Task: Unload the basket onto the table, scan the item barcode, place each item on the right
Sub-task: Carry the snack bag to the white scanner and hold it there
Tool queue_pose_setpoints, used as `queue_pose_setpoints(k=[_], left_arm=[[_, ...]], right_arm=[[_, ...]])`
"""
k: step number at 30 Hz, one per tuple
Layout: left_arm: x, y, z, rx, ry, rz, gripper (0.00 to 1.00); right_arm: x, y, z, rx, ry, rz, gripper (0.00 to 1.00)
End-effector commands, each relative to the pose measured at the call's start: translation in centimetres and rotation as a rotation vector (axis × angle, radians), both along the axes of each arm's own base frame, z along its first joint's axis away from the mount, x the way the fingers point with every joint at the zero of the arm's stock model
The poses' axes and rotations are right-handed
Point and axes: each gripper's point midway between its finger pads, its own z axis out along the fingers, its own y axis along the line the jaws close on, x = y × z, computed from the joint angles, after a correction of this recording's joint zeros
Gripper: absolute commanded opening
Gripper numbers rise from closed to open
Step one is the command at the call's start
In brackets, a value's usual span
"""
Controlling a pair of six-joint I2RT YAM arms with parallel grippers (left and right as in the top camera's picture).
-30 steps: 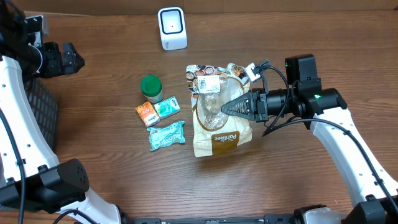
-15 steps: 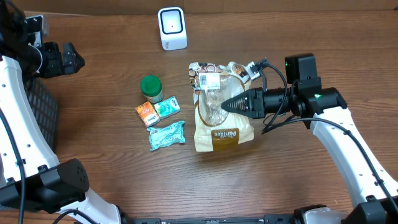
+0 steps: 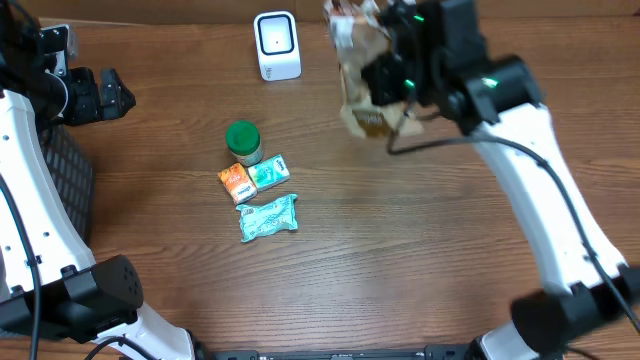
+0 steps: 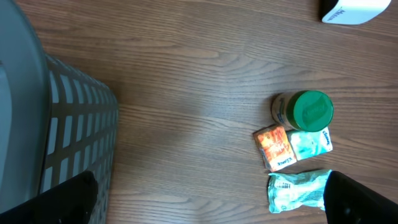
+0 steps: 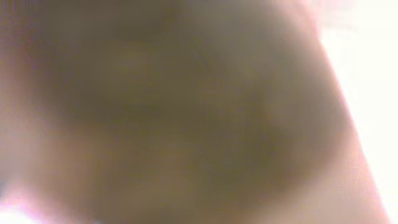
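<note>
Step in hand: I judged this to be the presenting step, with the bakery bag (image 3: pixel 362 72) carried toward the scanner (image 3: pixel 276 45).
Right gripper (image 3: pixel 388 78): clamped tight on the bag, which hung clear of the table, up at the far edge and just right of the scanner.
Left gripper (image 3: pixel 104 95): fingers spread wide, holding nothing, parked at the far left above the grey basket (image 4: pixel 74 143).
Barcode: I could not tell from overhead which way the bag's label faced.
Right wrist view: only a brown blur, so no help for aiming.
How to do it well: I reckoned the label side should be turned square to the scanner window and held steady close in front of it. The bag is soft and crinkled, so a flat label would matter.
Risk: the bag swinging or folding over its own code.
Surface: dark wood-grain table (image 3: pixel 420 260), matte, with no glare that I noticed.
Other stock: green-lidded jar (image 3: pixel 243 141), orange packet (image 3: pixel 235 184) touching the teal packet (image 3: pixel 268 174), and a teal pouch (image 3: pixel 269 217) just below them, all well apart from the bag.
Room: nothing showed beyond the tabletop.
</note>
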Motion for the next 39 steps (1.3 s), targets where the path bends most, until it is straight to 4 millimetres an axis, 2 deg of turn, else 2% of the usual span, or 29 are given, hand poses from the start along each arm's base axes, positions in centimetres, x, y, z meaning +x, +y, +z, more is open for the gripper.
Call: queue_pose_setpoints(k=[1, 5, 7, 12, 17, 19, 22, 30, 39], left_arm=[[0.0, -0.1, 1.1, 0.024, -0.032, -0.021, 0.99], [0.0, 0.0, 1.1, 0.024, -0.032, -0.021, 1.00], [-0.1, 0.0, 1.1, 0.024, -0.031, -0.021, 1.00], [-0.1, 0.0, 1.1, 0.024, -0.031, -0.021, 1.00], [-0.1, 0.0, 1.1, 0.024, -0.031, -0.021, 0.99], [0.0, -0.1, 1.1, 0.024, -0.032, -0.021, 1.00], [-0.1, -0.1, 1.1, 0.024, -0.031, -0.021, 1.00], [0.0, 0.0, 1.1, 0.024, -0.032, -0.021, 1.00], [0.0, 0.0, 1.1, 0.024, -0.032, -0.021, 1.00]], right_arm=[[5.0, -3.0, 1.1, -0.339, -0.242, -0.224, 0.04], [9.3, -2.4, 1.6, -0.569, -0.446, -0.320, 0.04], [11.2, -1.6, 0.3, -0.696, -0.500, -0.295, 0.04], [15.3, 1.1, -3.6, -0.854, -0.595, -0.161, 0.04], [18.1, 3.7, -6.9, -1.057, -0.712, 0.014, 0.04], [18.9, 4.5, -8.1, -1.084, -0.747, 0.049, 0.04], [19.3, 5.5, -9.7, -1.075, -0.772, 0.064, 0.04], [18.8, 7.8, -13.5, -1.082, -0.746, 0.139, 0.04], [17.8, 9.9, -13.8, -1.070, -0.760, 0.180, 0.04]])
